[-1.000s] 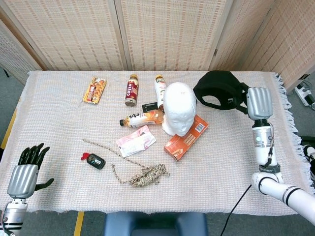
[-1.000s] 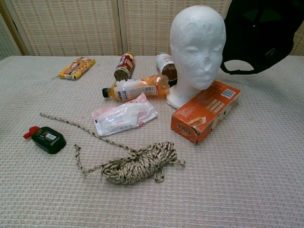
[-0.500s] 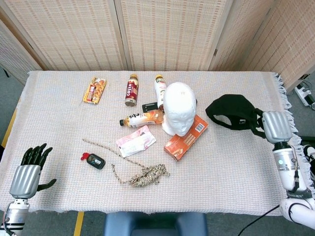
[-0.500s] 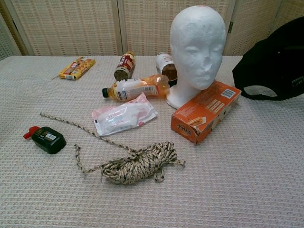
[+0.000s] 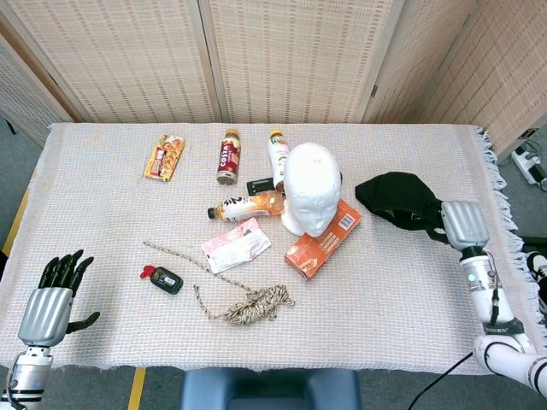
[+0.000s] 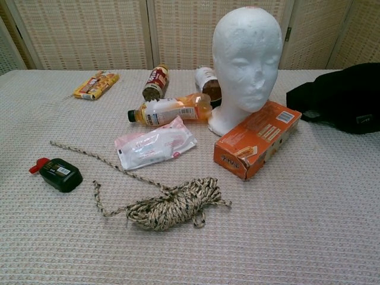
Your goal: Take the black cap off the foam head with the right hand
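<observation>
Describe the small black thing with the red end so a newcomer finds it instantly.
Start at the white foam head mid-table, then go toward the robot's left past the coiled rope. The rope's loose tail runs just beside the small black device, which lies flat on the cloth. It is the only dark, palm-shaped item there, with a red tip on one end.

Looking like a staged test area in a lab or office room: woven folding screens [image 5: 282, 55] closing off the top of the frame, a cloth-covered table [image 5: 102, 213] filling the middle, grey floor with a power strip [image 5: 532, 162] showing at right edge.
</observation>
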